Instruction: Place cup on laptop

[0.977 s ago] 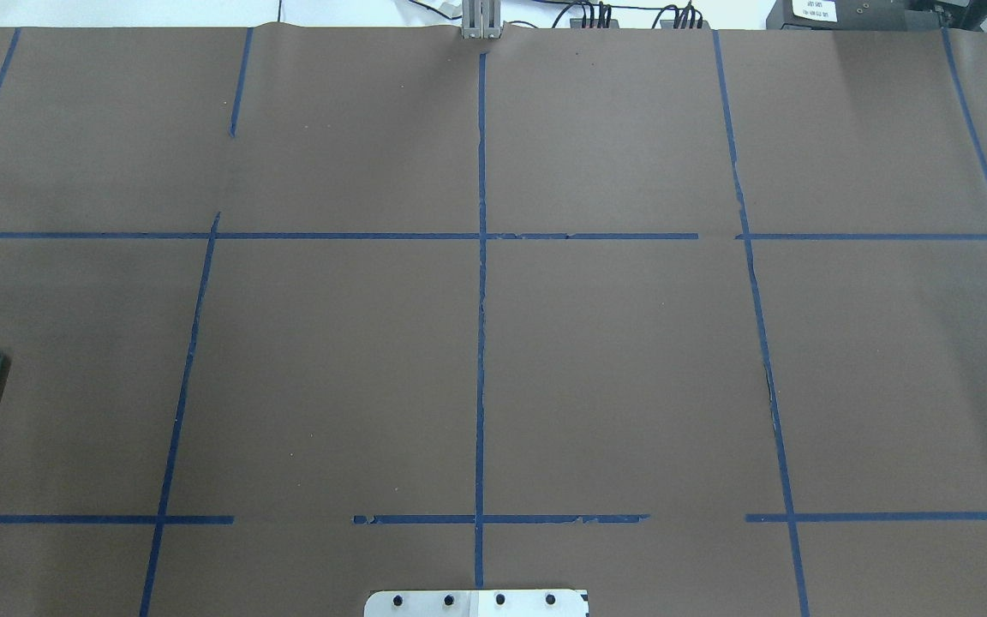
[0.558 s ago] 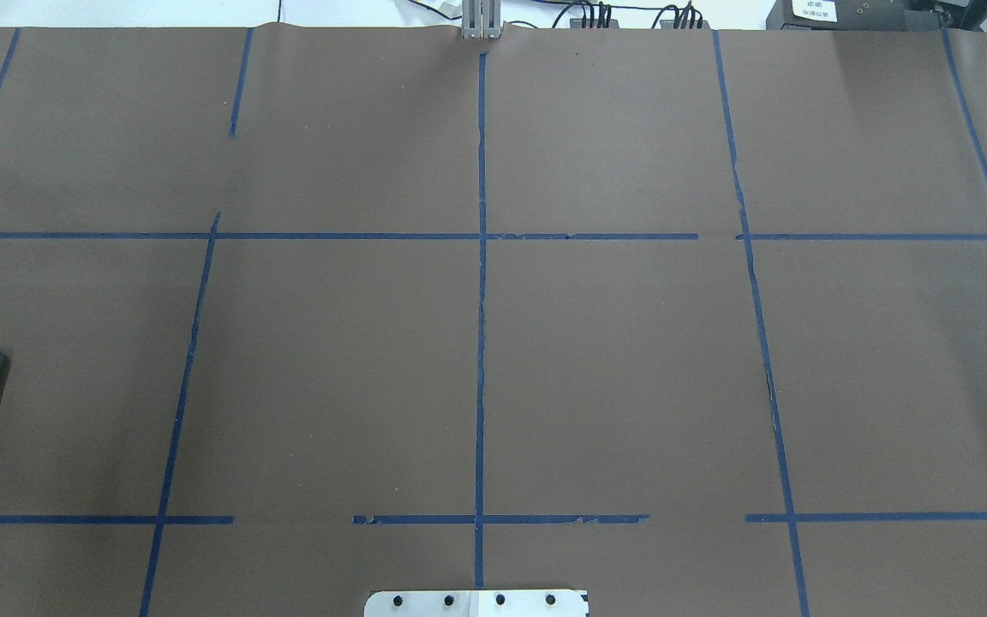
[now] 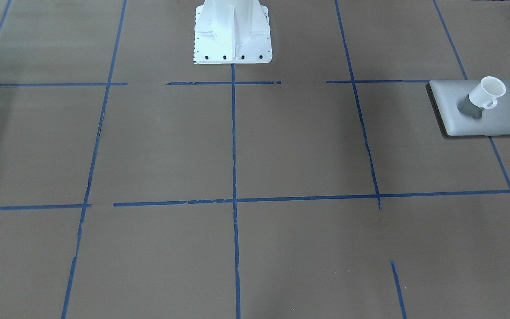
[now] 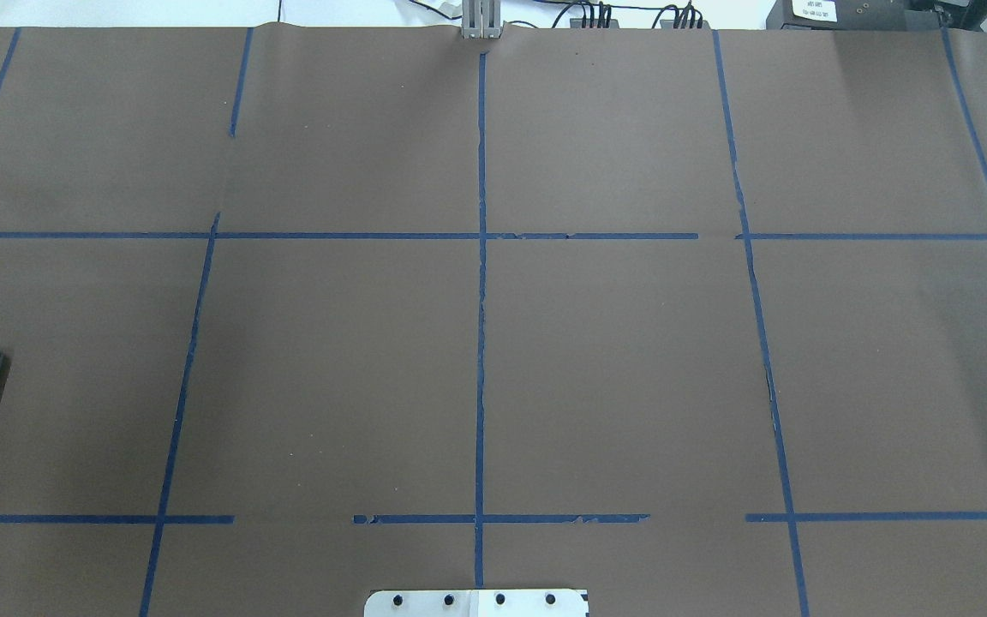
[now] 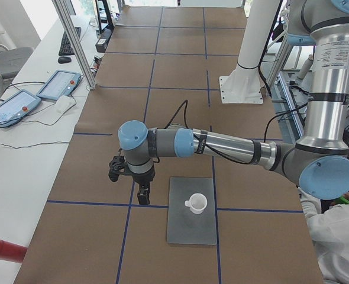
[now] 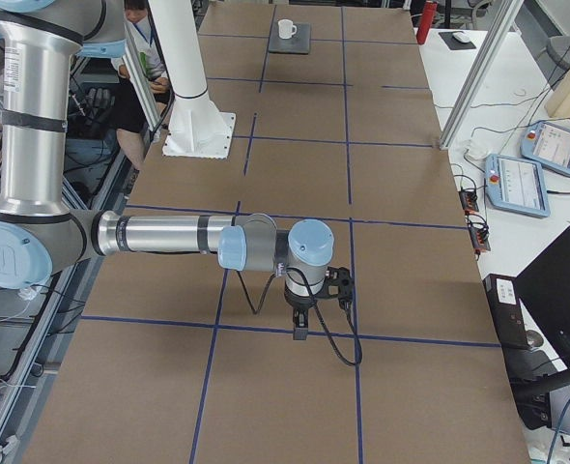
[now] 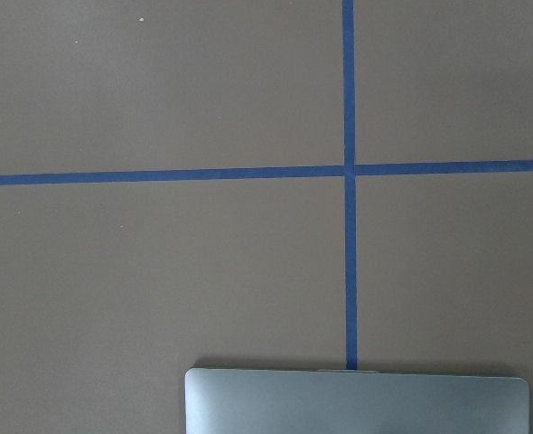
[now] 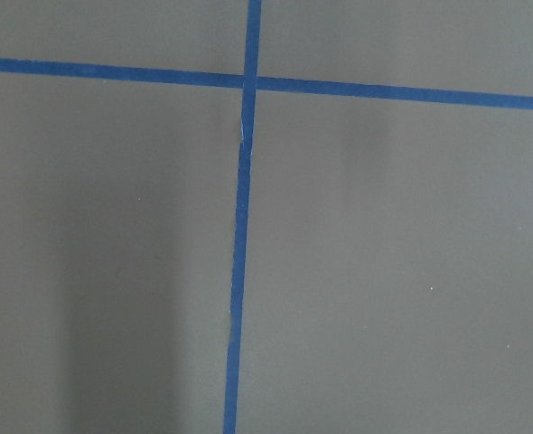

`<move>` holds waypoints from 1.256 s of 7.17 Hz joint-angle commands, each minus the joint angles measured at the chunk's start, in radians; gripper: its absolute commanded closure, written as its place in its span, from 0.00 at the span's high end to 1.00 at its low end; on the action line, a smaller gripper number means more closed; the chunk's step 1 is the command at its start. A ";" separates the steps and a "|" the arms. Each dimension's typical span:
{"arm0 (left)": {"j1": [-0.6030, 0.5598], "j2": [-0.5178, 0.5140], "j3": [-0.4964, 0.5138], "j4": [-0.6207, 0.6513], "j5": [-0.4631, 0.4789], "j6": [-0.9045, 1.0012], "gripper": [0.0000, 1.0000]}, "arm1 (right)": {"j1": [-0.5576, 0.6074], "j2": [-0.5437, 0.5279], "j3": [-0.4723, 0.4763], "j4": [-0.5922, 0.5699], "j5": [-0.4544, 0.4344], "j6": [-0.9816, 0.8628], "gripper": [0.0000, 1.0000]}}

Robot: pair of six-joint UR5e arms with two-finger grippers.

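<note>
The left fingers [image 5: 142, 196] and right fingers [image 6: 300, 327] point down; whether they are wide or narrow, I cannot tell. Overhead, the laptop [image 3: 503, 119] has not shifted since a second ago. The cup [image 3: 485, 93] stands upright on it. Both forearms reach level over the counter [image 3: 281, 146].

robotics lab, brown table [image 3: 308, 141] gridded with blue tape [image 3: 233, 146], teach pendants [image 6: 520, 184] alongside, cabled robot arm [image 5: 222, 145]

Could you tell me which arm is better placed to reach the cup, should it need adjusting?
Left, probably. The left gripper hangs just beside the laptop where the cup stands; the right gripper is far off at the table's other end.
</note>
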 commanded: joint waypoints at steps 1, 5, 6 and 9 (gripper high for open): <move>-0.015 0.013 0.038 0.015 -0.051 0.103 1.00 | 0.000 0.001 0.000 0.000 0.000 0.000 1.00; -0.015 0.031 0.051 -0.019 -0.053 0.104 1.00 | 0.000 -0.001 0.000 0.000 0.000 0.000 1.00; -0.017 0.031 0.033 -0.017 -0.053 0.105 1.00 | 0.000 0.001 0.000 0.000 0.000 0.000 1.00; -0.043 0.034 0.005 -0.017 -0.045 0.101 1.00 | 0.000 -0.001 0.000 0.000 0.000 0.000 1.00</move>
